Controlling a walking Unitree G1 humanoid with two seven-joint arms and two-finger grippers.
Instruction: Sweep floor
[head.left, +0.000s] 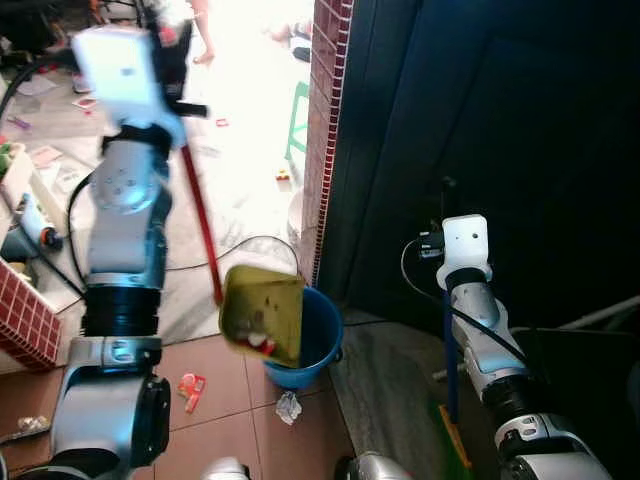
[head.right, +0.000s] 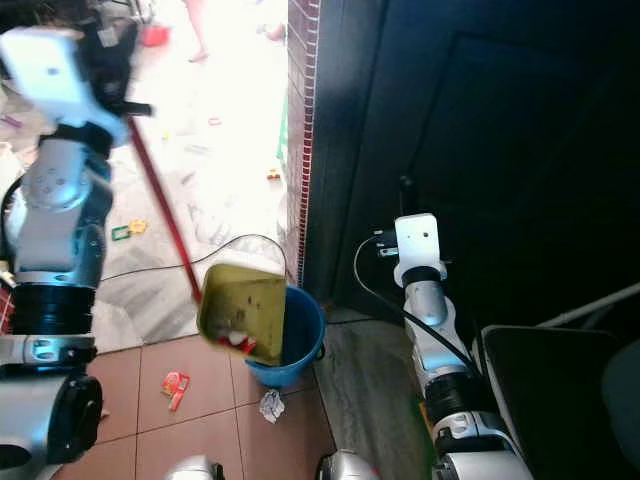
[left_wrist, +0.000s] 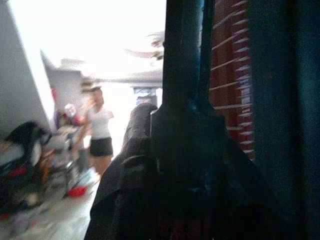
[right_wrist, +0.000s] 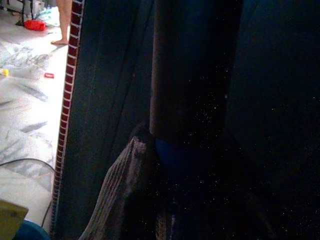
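Observation:
My left gripper (head.left: 170, 95) is raised high at the left and shut on the red handle (head.left: 203, 225) of a yellow dustpan (head.left: 262, 310). The pan hangs tilted over the rim of a blue bucket (head.left: 318, 335), with red and white litter (head.left: 258, 343) lying at its lower edge. My right gripper (head.left: 447, 195) is shut on the blue broom handle (head.left: 451, 360), which stands upright in front of the dark door. The broom's yellow-green head (head.left: 452, 435) rests on the floor. In the right wrist view, one finger (right_wrist: 125, 190) lies against the dark pole (right_wrist: 180, 75).
A red scrap (head.left: 190, 388) and a crumpled white paper (head.left: 288, 406) lie on the tiles by the bucket. A brick pillar (head.left: 325, 120) and a dark door (head.left: 500, 120) stand behind it. A cable (head.left: 255, 240) loops across the floor. A person (left_wrist: 100, 132) stands far back among scattered clutter.

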